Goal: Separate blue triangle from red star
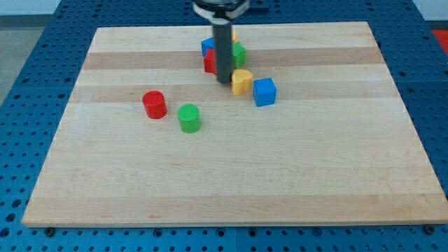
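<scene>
My rod comes down from the view's top centre and my tip (224,80) rests on the board in a cluster of blocks. A blue block (207,47), the blue triangle, peeks out left of the rod, with a red block (209,63), the red star, touching it just below. Both are partly hidden by the rod. My tip sits just right of and below the red star. A green block (239,54) shows right of the rod, and a yellow block (241,82) lies right next to my tip.
A blue cube (264,92) sits right of the yellow block. A red cylinder (154,104) and a green cylinder (189,118) stand apart at the view's left centre. A yellow sliver (234,33) shows behind the rod. The wooden board (224,182) lies on a blue perforated table.
</scene>
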Robot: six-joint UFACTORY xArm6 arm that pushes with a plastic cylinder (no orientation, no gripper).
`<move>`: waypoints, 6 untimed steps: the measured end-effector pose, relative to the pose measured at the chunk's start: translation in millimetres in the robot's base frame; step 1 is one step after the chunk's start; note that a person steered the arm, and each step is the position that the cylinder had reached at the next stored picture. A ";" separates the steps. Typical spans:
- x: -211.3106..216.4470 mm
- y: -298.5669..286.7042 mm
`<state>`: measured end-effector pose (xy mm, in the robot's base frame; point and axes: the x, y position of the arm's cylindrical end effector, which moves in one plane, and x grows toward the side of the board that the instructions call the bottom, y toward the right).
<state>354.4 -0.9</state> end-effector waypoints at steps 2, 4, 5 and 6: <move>11.8 32.0; -49.2 42.1; -92.4 41.4; -96.9 -3.8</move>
